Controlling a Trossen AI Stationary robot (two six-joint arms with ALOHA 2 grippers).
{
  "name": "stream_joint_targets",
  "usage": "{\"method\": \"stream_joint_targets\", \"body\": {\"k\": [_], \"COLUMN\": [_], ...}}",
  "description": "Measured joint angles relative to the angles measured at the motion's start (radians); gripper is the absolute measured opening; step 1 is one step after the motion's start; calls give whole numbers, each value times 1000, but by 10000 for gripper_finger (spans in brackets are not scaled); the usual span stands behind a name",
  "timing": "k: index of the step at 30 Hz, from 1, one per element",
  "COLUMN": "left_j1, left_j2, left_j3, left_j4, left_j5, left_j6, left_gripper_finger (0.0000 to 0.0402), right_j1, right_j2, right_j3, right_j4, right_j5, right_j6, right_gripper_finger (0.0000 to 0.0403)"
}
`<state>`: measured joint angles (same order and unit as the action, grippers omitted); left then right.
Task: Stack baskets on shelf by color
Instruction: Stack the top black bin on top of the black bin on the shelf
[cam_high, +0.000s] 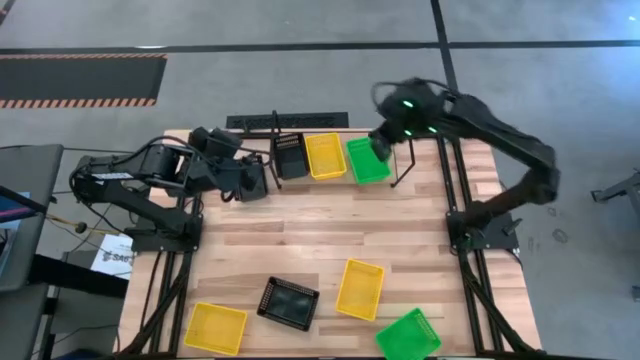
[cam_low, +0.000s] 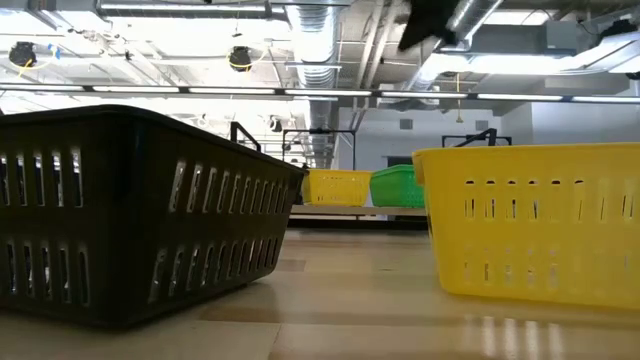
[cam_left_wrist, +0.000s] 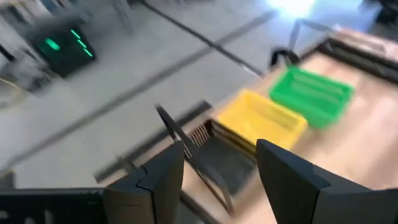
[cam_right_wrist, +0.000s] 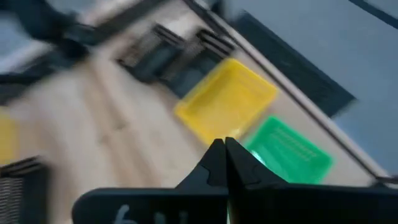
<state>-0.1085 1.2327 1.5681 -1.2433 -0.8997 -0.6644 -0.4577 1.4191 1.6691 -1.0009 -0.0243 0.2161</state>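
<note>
On the black shelf (cam_high: 408, 168) at the table's far edge stand a black basket (cam_high: 290, 156), a yellow basket (cam_high: 325, 155) and a green basket (cam_high: 367, 161), side by side. My left gripper (cam_high: 254, 186) is open just left of the black basket, which shows ahead of its fingers in the left wrist view (cam_left_wrist: 217, 163). My right gripper (cam_high: 383, 147) is shut over the green basket's right far corner (cam_right_wrist: 287, 152). Two yellow baskets (cam_high: 215, 328) (cam_high: 360, 288), a black one (cam_high: 288, 303) and a green one (cam_high: 408, 335) lie near the table's near edge. My right gripper's shut fingertips (cam_right_wrist: 219, 160) are in the air well above the green basket. They do not touch it.
In the low view the near black basket (cam_low: 130, 210) and a yellow basket (cam_low: 540, 220) fill the foreground, with the shelf's yellow (cam_low: 335, 185) and green (cam_low: 398, 185) baskets behind. Bare wood lies across the table's middle (cam_high: 320, 230).
</note>
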Motion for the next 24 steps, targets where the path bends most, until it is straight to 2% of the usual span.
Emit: {"method": "stream_joint_targets", "body": {"k": [4,8,13,18,20,24], "left_j1": [0,-21,-30,-11,-6,5], "left_j2": [9,20,30,29,29,29], "left_j3": [-13,-82,-214,-401,-471,-579], "left_j4": [-68,-87,-221,-247,-203,-76], "left_j5": [171,299,310,377,420,430], "left_j6": [-55,-57,-211,-317,-303,-143], "left_gripper_finger": [189,189,189,189,189,189], "right_j1": [148,317,486,575,587,587], "right_j2": [-128,-209,-239,-221,-214,-200], "right_j3": [0,0,0,0,-2,-2], "right_j4": [1,6,7,8,6,11], "right_j5": [52,206,398,452,451,451], "right_j6": [75,150,213,225,209,144], "right_gripper_finger": [3,6,7,8,8,8]}}
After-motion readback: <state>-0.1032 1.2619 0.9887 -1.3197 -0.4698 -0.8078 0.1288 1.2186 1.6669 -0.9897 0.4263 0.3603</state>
